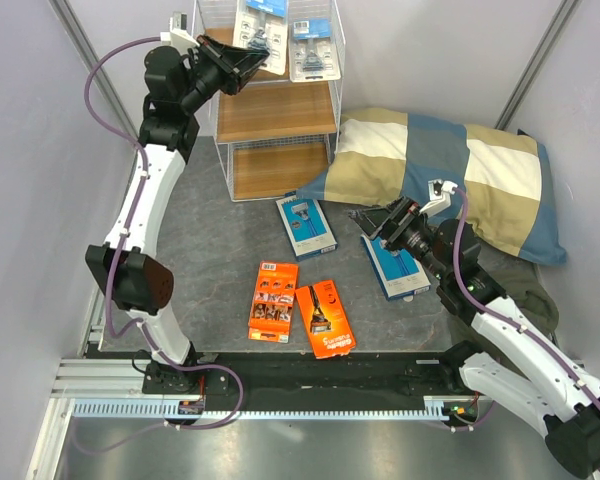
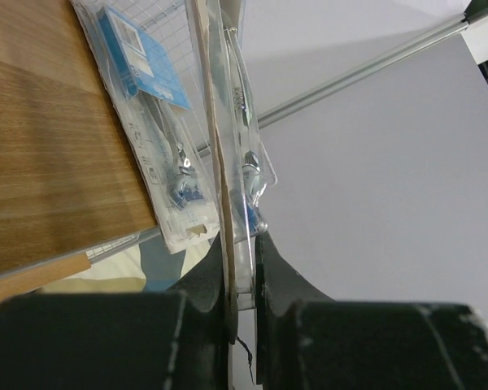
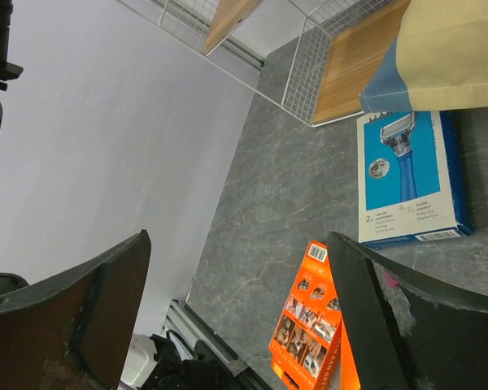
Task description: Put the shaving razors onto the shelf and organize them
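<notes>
The shelf (image 1: 278, 112) stands at the far centre. My left gripper (image 1: 263, 50) is shut on a clear blister razor pack (image 1: 261, 20) and holds it upright at the top tier. In the left wrist view this pack (image 2: 237, 138) shows edge-on between the fingers (image 2: 207, 280). The second clear pack (image 1: 311, 47) stands beside it on the top tier (image 2: 49, 154). My right gripper (image 1: 369, 228) is open and empty above a blue box (image 1: 396, 270). Another blue box (image 1: 306, 224) and two orange packs (image 1: 273, 300) (image 1: 325, 318) lie on the table.
A blue-and-beige checked pillow (image 1: 460, 175) lies right of the shelf, its corner near the far blue box. A dark cloth (image 1: 525, 290) lies at the right. The right wrist view shows the blue box (image 3: 411, 175), an orange pack (image 3: 313, 317) and the shelf's lower tier (image 3: 354, 57).
</notes>
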Robot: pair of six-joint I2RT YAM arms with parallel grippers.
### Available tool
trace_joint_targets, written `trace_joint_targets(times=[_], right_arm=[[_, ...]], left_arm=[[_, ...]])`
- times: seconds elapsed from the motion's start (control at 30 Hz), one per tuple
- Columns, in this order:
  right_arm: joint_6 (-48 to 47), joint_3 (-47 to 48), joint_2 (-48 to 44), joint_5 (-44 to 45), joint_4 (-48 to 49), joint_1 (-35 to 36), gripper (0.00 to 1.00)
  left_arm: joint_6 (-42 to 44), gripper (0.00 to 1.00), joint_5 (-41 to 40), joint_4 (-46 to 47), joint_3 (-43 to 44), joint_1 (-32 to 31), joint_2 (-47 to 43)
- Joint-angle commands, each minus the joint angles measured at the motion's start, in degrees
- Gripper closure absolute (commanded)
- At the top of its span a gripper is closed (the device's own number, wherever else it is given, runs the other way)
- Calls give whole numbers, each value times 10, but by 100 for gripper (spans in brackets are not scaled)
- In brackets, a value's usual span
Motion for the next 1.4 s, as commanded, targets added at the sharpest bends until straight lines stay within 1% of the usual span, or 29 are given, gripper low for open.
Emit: trace_joint_targets(times=[0.0, 0.27, 0.47, 0.57, 0.6, 0.77, 0.83, 0.87, 0.9, 1.1, 1.27, 1.37], right_arm=[[-12, -4, -14, 8, -5, 0, 2], [-18, -4, -14, 9, -10, -1, 2], [-22, -6, -18, 11, -14, -1, 2], [-22, -7, -17, 12, -15, -1, 2], [-23, -8, -16, 13, -15, -1, 2], [-23, -10, -14, 12, -15, -2, 2], [-24, -11, -16, 13, -16, -1, 2], [-23, -11, -16, 13, -16, -1, 2], [-24, -11, -17, 13, -17, -1, 2], [-24, -14, -17, 14, -17, -1, 2], [-21, -16, -16, 14, -17, -2, 2], [-20, -16, -15, 14, -17, -1, 2]], left_arm=[[46, 98, -22, -12, 40, -4, 20], [59, 97, -39, -24, 40, -9, 43], [77, 91, -66, -33, 48, -15, 44], [91, 84, -73, -53, 63, -19, 48], [96, 80, -73, -58, 68, -20, 53], [113, 71, -69, -88, 91, -20, 61], [117, 63, -70, -95, 91, -20, 60], [117, 61, -69, -99, 94, -20, 60], [120, 54, -71, -105, 96, -20, 60], [145, 35, -61, -146, 120, -20, 57], [172, 32, -56, -174, 165, -21, 60], [182, 31, -44, -208, 206, -20, 78]])
